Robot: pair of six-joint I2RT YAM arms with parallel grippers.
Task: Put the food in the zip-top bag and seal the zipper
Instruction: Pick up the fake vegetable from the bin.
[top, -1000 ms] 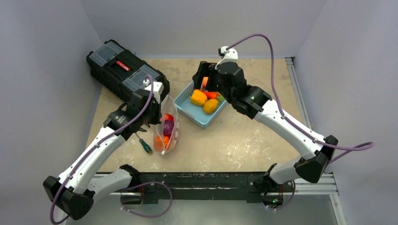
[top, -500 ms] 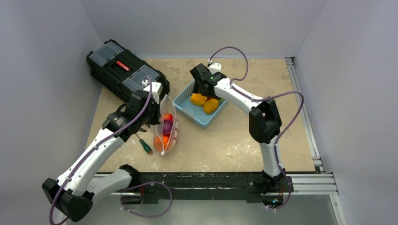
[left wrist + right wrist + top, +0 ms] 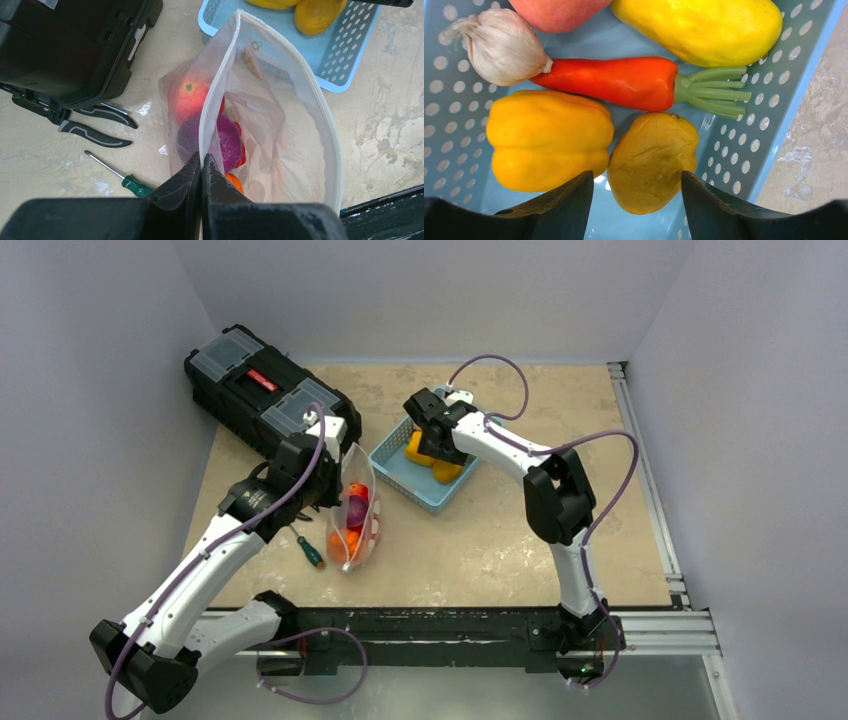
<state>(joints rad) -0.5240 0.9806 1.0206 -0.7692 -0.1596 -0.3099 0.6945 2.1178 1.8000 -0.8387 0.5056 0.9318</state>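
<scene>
The clear zip-top bag (image 3: 280,125) stands open by the toolbox, also visible from above as the bag (image 3: 357,515). My left gripper (image 3: 201,161) is shut on its near rim, pinching the white zipper strip (image 3: 218,95). Inside lie a red fruit (image 3: 189,97), a purple onion (image 3: 227,140) and an orange piece (image 3: 233,182). My right gripper (image 3: 635,177) is open, down in the blue basket (image 3: 744,145), its fingers either side of a dull yellow fruit (image 3: 654,157). Beside it lie a yellow pepper (image 3: 549,140), a carrot (image 3: 614,82), garlic (image 3: 499,45), a long yellow fruit (image 3: 704,27) and a red fruit (image 3: 559,12).
A black toolbox (image 3: 260,390) sits at the back left, close behind the bag. A green-handled screwdriver (image 3: 132,184) and black pliers (image 3: 95,127) lie on the table left of the bag. The basket (image 3: 400,475) stands just right of the bag.
The right arm has swung down and brought its gripper into the basket, and its jaws have narrowed around the dull yellow fruit. The left arm and the bag have stayed still.
</scene>
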